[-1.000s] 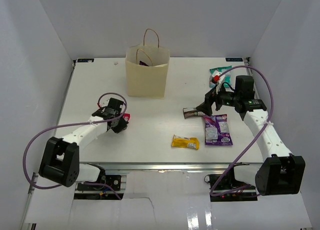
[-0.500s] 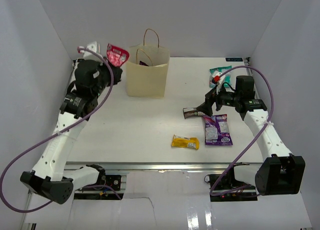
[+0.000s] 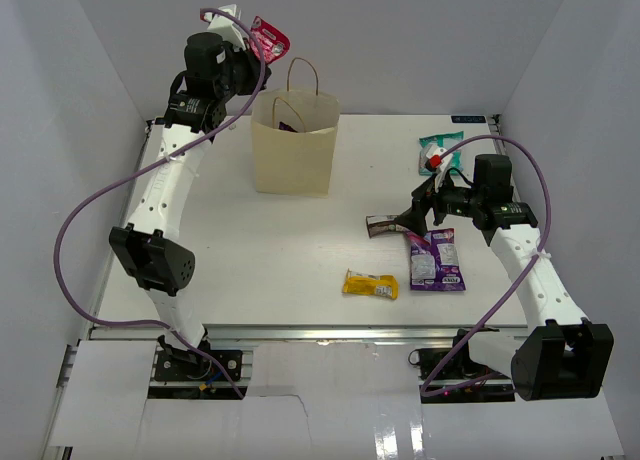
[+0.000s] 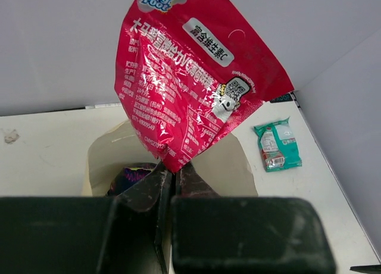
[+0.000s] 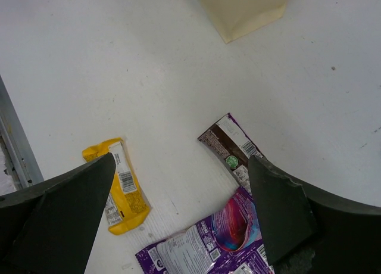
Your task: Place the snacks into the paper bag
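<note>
Left wrist view: left gripper (image 4: 172,174), pinching the red packet (image 4: 190,83), has risen to just above the paper bag (image 4: 102,158) mouth, ready for release; right gripper (image 3: 412,216) gapes wide, well apart from it.

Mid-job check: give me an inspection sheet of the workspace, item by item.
Surface: white table, bare in the middle.
Job's things: bag upright at the back, a dark packet inside; red packet held above it; brown bar, yellow bar, purple pouch and teal pouch lying on the table.
Clutter: nothing seen.
Grippers: left gripper shut on red packet; right gripper open over brown bar.
Cables: purple cable looped along each arm, off the snacks.
Surroundings: plain white walls on three sides.
</note>
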You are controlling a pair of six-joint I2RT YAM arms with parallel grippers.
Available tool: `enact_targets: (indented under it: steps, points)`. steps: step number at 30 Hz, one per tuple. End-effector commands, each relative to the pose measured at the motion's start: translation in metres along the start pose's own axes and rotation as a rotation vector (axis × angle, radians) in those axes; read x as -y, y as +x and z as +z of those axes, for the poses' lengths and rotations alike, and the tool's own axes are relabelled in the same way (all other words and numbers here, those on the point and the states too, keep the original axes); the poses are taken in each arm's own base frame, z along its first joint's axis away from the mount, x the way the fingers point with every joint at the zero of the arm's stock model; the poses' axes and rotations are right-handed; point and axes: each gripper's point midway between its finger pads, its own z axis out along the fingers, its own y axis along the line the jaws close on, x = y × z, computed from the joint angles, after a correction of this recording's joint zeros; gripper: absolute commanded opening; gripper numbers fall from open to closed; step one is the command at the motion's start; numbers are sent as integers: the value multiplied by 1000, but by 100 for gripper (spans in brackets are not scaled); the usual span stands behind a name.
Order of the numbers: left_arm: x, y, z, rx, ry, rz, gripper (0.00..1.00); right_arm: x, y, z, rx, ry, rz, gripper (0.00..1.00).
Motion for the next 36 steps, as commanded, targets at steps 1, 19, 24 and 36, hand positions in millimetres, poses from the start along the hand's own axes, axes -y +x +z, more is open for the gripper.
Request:
enact_targets:
  steps: [1,19,24,36]
  points:
    - [18,-26,-6,36,97,-23,0,-3,2,-4,-1,1,-8,97]
    - [1,46,6,-149,110,-7,27,-1,12,-1,-24,1,-6,97]
    - [2,33,3,-118,98,2,46,-1,16,-1,-32,2,-5,98]
    - [-22,3,-83,18,-101,62,80,-9,117,2,-328,-317,-433,90]
